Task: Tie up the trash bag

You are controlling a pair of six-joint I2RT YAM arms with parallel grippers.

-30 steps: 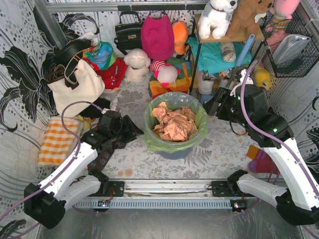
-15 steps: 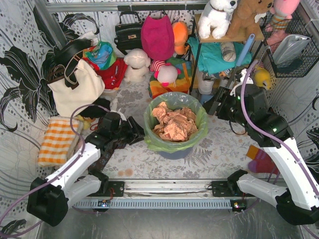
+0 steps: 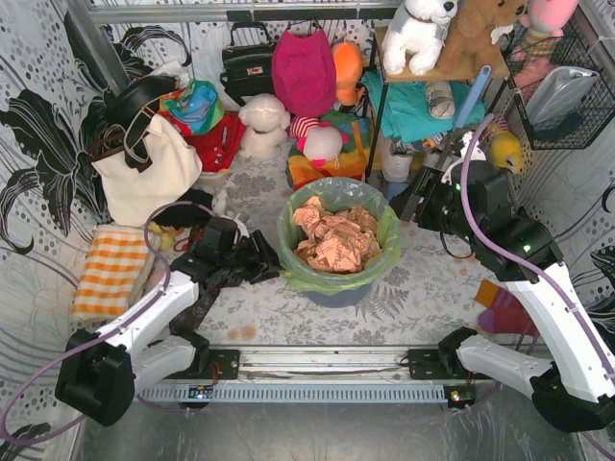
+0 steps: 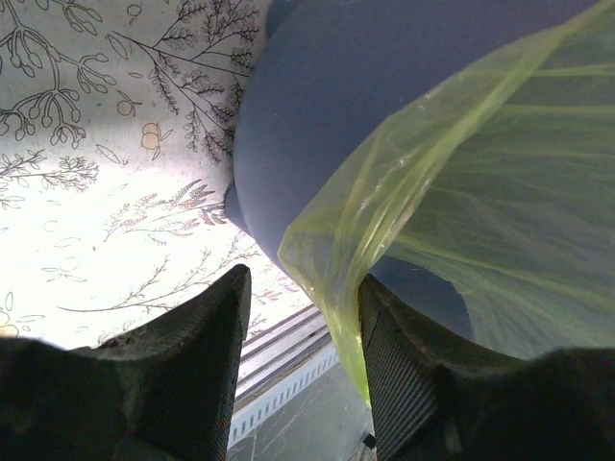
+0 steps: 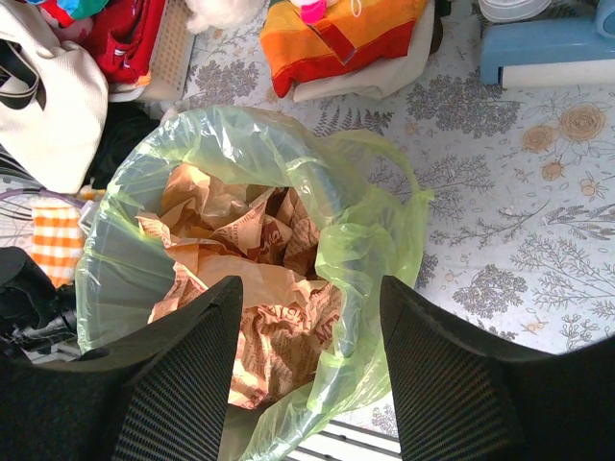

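Observation:
The lime-green trash bag (image 3: pixel 291 252) lines a round blue-grey bin (image 3: pixel 336 291) in the middle of the table, its rim folded over the bin's edge, with crumpled brown paper (image 3: pixel 334 237) inside. My left gripper (image 3: pixel 272 257) is open at the bin's left side; in the left wrist view (image 4: pixel 300 288) the bag's hanging edge (image 4: pixel 327 279) lies between the jaws, close to the right finger. My right gripper (image 3: pixel 423 205) is open and empty, off the bin's upper right; its wrist view (image 5: pixel 312 298) looks down on the bag (image 5: pixel 384 230) and paper (image 5: pixel 279 317).
A cream tote bag (image 3: pixel 144 163) and an orange checked cloth (image 3: pixel 110 269) lie at the left. Soft toys, a pink bag (image 3: pixel 303 67) and folded cloths crowd the back. A shelf frame (image 3: pixel 380 106) stands behind the bin, a wire basket (image 3: pixel 562 91) at the right.
My left gripper has moved right, up to the bin's left side and the bag's edge. The right arm has stayed almost still.

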